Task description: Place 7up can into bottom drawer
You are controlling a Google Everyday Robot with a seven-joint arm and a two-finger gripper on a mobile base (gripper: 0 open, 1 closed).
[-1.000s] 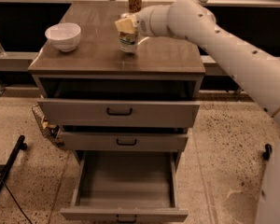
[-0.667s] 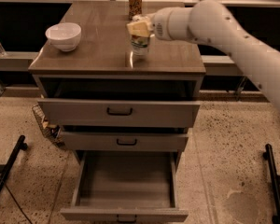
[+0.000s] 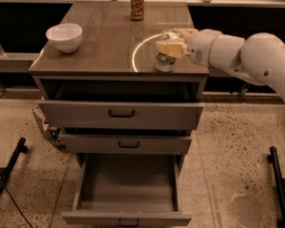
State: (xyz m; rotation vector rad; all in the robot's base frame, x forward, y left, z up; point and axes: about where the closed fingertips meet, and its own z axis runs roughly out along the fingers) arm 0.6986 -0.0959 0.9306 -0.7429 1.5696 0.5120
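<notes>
My jaws clamp 7up can point(image 3: 164, 62) at worktop point(image 3: 104, 46) front edge, near right corner. Below, bottom drawer point(image 3: 128, 186) stands open from above; upper drawers point(image 3: 121, 114) overhang its rear.

Single camera looked down from front, raised, moderately near, at drawer cabinet point(image 3: 109, 42); arm point(image 3: 256, 56) entered from right; gripper point(image 3: 170, 44) clasped 7up can point(image 3: 164, 63) at its front-right edge.
</notes>
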